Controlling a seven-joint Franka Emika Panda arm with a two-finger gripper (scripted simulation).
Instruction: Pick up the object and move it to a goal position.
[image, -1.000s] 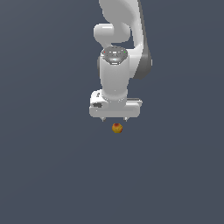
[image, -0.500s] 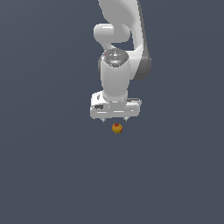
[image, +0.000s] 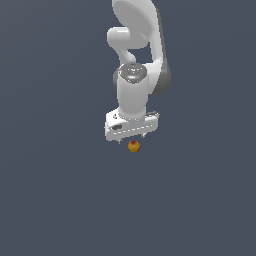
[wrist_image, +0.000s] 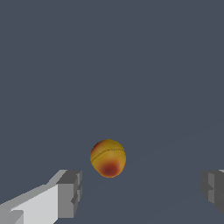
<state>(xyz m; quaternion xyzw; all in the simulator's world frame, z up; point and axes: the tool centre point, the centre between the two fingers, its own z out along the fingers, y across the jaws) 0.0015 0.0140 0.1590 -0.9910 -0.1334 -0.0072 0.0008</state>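
Note:
The object is a tiny round yellow-orange ball with a red patch, lying on the plain grey floor. My white gripper hangs right above it, its hand almost over the ball. In the wrist view the ball lies between the two grey fingertips, nearer one of them, and touches neither. The jaws stand wide apart, open and empty.
The flat grey floor stretches all around, with no other objects, edges or goal marker showing. The white arm rises above the gripper.
The hand has turned a little about its own axis and tilted slightly over the ball. The ball has not moved.

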